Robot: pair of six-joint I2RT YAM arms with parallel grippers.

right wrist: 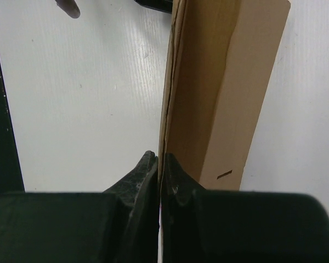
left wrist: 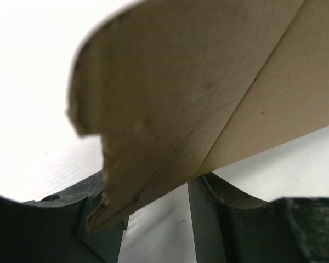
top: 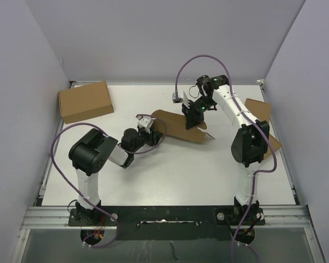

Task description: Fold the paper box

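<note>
The paper box (top: 178, 127) is a half-folded brown cardboard sheet at mid-table. My right gripper (top: 196, 112) reaches down onto its back right part. In the right wrist view that gripper (right wrist: 160, 164) is shut on the thin upright edge of the paper box (right wrist: 219, 93), with a folded panel running away from it. My left gripper (top: 151, 129) is at the sheet's left end. In the left wrist view it (left wrist: 156, 219) is open, and a rounded flap of the paper box (left wrist: 197, 87) hangs over the jaws, its corner over the left finger (left wrist: 98, 224).
A larger closed brown carton (top: 85, 101) lies at the back left. More brown cardboard (top: 260, 112) lies at the right edge, partly hidden behind the right arm. Grey walls enclose the white table (top: 170, 170) on three sides.
</note>
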